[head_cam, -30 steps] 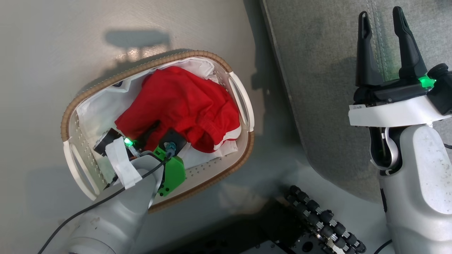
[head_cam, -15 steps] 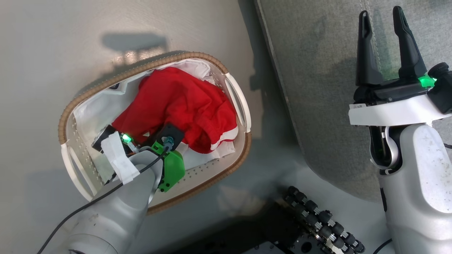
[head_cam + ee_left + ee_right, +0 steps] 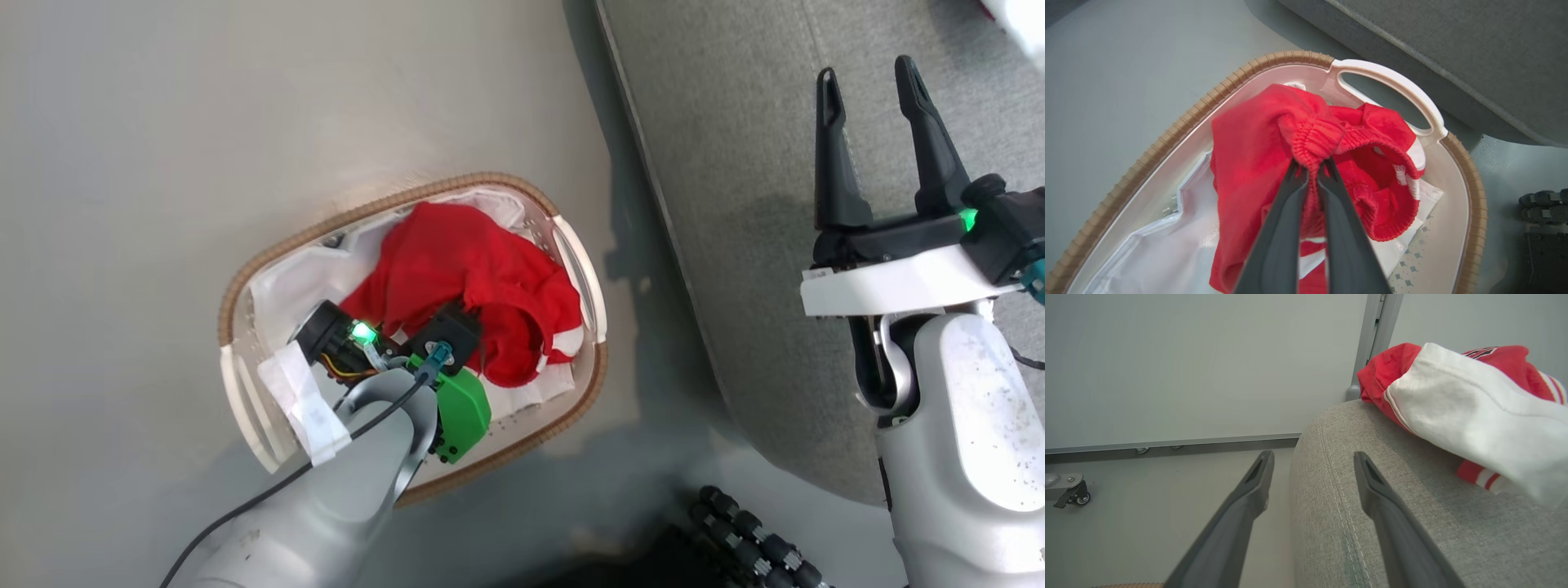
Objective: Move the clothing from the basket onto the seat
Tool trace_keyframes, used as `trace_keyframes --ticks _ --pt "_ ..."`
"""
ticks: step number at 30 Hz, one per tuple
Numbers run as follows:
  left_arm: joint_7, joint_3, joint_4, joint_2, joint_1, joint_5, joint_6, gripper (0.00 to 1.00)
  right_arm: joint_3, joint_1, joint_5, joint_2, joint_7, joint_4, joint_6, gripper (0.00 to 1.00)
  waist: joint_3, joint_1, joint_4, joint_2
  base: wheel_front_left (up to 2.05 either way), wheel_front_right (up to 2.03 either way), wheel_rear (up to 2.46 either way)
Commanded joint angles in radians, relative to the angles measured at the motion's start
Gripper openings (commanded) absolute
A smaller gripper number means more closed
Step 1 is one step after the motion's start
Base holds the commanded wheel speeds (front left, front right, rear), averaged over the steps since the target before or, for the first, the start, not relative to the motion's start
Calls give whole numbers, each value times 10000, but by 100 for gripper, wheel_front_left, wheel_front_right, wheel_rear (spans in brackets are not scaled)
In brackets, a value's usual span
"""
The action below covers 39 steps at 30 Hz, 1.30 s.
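One red garment (image 3: 482, 273) with white stripes lies bunched in the white basket (image 3: 326, 222) with the brown woven rim, on the white liner. My left gripper (image 3: 1311, 167) is shut on the garment's (image 3: 1249, 134) ribbed waistband, which is pulled up above the basket's rim (image 3: 1180, 125). Over the grey sofa (image 3: 735, 163) hangs my right gripper (image 3: 865, 73), open, with nothing between its fingers. A second red garment (image 3: 1453, 400) with a white panel and dark lettering rests on the sofa (image 3: 1412, 522) beyond the right gripper (image 3: 1313, 456).
The basket stands on the pale floor (image 3: 163, 122), its white handle (image 3: 1392, 81) close to the sofa's rounded edge (image 3: 1453, 49). Black rollers of my base (image 3: 759, 539) lie near the bottom. A small caster (image 3: 1073, 496) stands by the wall rail.
The head camera has moved, so the basket now shows lower and smaller. The red garment is more bunched and drawn up at my left gripper. The right gripper stays open over the sofa.
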Motion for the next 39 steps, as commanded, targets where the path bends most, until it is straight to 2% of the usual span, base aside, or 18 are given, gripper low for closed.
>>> trace_keyframes --ticks 1,11,16,25,31,39 --pt "-15 82 -359 169 297 -46 12 0 -62 247 -136 -40 -49 80 -14 100 -1184 0 638 0 0 0 0" --pt "-19 645 -3083 660 1478 96 206 0 -162 1310 -728 -40 -48 598 -12 100 -3702 0 1271 0 0 0 0" --pt "-19 606 -3785 924 1680 291 -94 0 -149 1923 -916 -38 -49 854 -12 100 -4857 0 1487 0 0 0 0" --pt "-20 661 -4445 1455 1154 508 -319 0 143 2966 -948 -42 -49 1199 -14 100 -6726 0 1729 0 0 0 0" --pt "139 820 -4815 1818 285 561 -410 0 444 3274 -933 -40 -49 1254 -14 100 -7343 0 1765 0 0 0 0" --pt "440 1059 -5583 2186 -952 602 -510 0 870 3275 -962 -39 -49 1386 -14 100 -7537 0 1801 0 0 0 0"
